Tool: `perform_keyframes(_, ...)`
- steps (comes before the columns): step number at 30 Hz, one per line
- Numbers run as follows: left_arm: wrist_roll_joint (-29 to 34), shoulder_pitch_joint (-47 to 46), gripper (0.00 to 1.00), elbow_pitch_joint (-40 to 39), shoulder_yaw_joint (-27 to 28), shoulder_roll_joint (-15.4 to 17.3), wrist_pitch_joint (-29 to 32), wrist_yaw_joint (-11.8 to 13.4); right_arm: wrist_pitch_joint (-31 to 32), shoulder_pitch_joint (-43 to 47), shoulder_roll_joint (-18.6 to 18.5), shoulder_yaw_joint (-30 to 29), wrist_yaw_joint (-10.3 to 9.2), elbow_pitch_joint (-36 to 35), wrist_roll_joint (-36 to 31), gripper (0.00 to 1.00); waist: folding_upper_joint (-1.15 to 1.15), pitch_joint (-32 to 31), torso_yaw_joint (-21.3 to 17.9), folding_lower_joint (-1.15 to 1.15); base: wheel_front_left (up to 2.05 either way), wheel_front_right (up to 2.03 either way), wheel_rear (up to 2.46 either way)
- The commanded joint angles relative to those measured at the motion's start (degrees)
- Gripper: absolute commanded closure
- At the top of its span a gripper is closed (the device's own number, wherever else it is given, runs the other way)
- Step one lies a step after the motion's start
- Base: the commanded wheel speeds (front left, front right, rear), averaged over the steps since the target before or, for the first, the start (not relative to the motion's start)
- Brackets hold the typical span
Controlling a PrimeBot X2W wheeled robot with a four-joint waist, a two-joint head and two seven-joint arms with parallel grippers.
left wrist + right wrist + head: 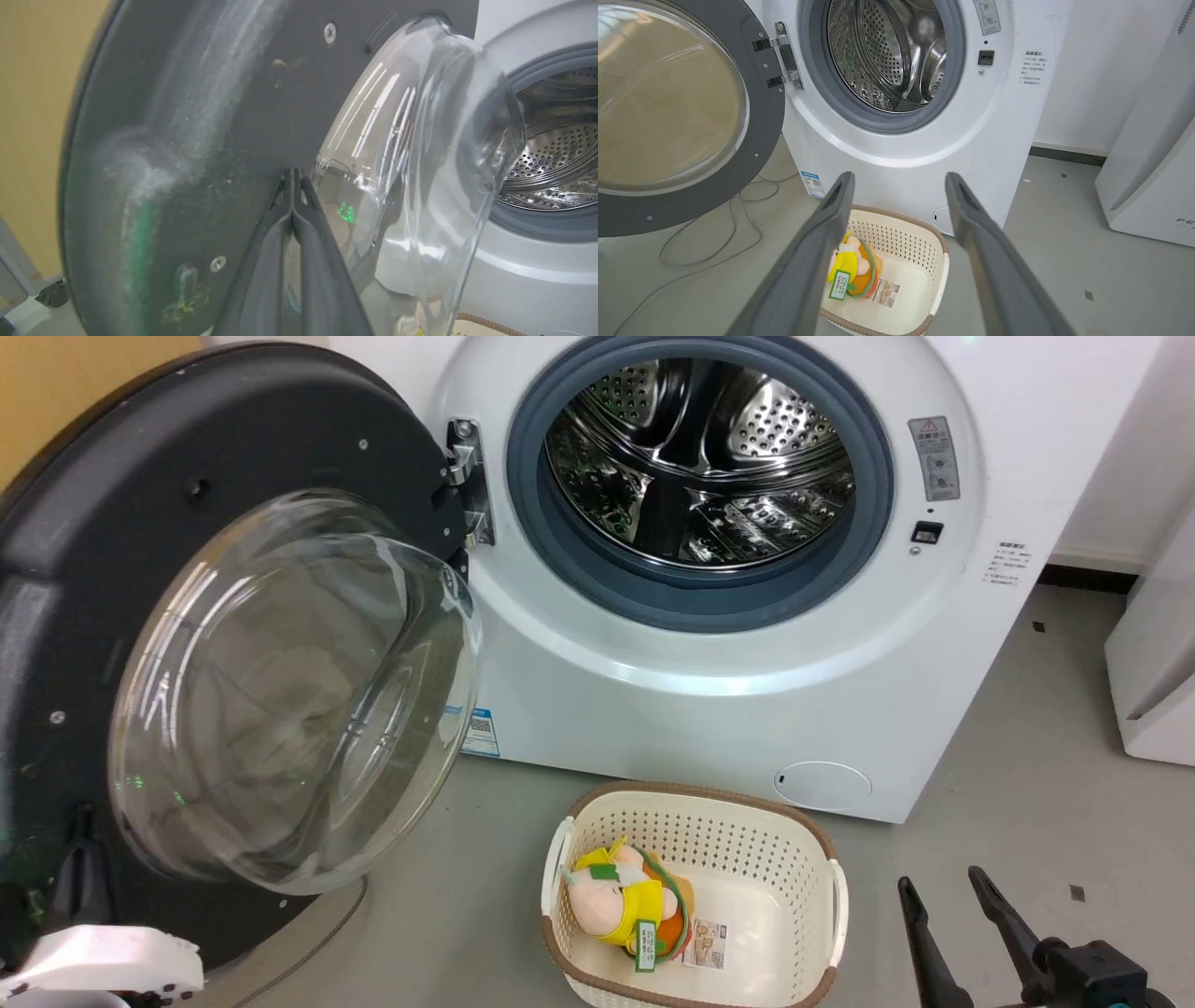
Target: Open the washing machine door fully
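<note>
Grey floor (1027, 784) spreads across the lower frame of the head view, with a basket (700, 793) holding a plush toy (616, 901) at bottom centre.

Your left gripper (293, 176) has its fingers pressed together with nothing between them. In its wrist view the tips sit against the door (210, 116), on the matte ring just left of the glass bowl (420, 140). In the head view it shows at lower left, low on the door. Your right gripper (899, 179) hangs with its fingers well apart, holding nothing, to the right of the basket.

You'll find the door on the left of the head view, swung wide off the washer (728, 709) on its hinge (464, 476), with the drum (700, 457) fully exposed. I judge that little travel remains.

Expect a heavy, stiff door that turns only about the hinge. The bowl is slick, curved and made of glass, so don't push there. Press on the flat ring far from the hinge, where leverage is best, or hook the outer rim. Push gently so your tips don't skid.
</note>
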Motion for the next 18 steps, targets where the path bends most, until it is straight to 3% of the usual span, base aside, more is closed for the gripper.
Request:
perform_keyframes(1,0.1,-1.1,1.00,0.8,1.2,-0.3,-0.3,-0.3,0.1,-0.3,0.2,-0.1,0.05,-0.2,0.2,0.00,0.00,0.1,-0.3,0.00,0.00,0.00,0.00)
perform_keyframes(8,2.7,0.4,1.00,0.4,4.7,-3.2,-0.3,-1.8,0.1,-0.1,0.2,-0.2,0.05,-0.2,0.3,0.00,0.00,0.0,-1.1,0.00,0.00,0.00,0.00)
perform_keyframes(15,5.6,6.9,1.00,-5.6,5.3,-8.2,-0.3,-2.3,0.1,-0.1,0.2,-0.1,0.05,-0.1,0.3,0.00,0.00,-1.0,-2.0,0.00,0.00,0.00,0.00)
perform_keyframes(16,6.2,8.1,0.69,-6.5,5.0,-8.8,-0.3,-2.4,0.1,-0.1,0.2,-0.1,0.05,-0.1,0.3,0.00,0.00,-1.1,-2.0,0.00,0.00,0.00,0.00)
perform_keyframes(17,6.7,9.3,0.30,-7.3,4.7,-9.4,-0.3,-2.3,0.1,-0.1,0.2,-0.2,0.05,-0.2,0.2,0.00,0.00,-1.3,-2.1,0.00,0.00,0.00,0.00)
perform_keyframes(18,7.4,10.4,0.00,-8.3,4.3,-10.1,-0.3,-2.2,0.0,-0.1,0.2,-0.3,0.05,-0.3,0.2,0.00,0.00,-1.4,-2.1,0.00,0.00,0.00,0.00)
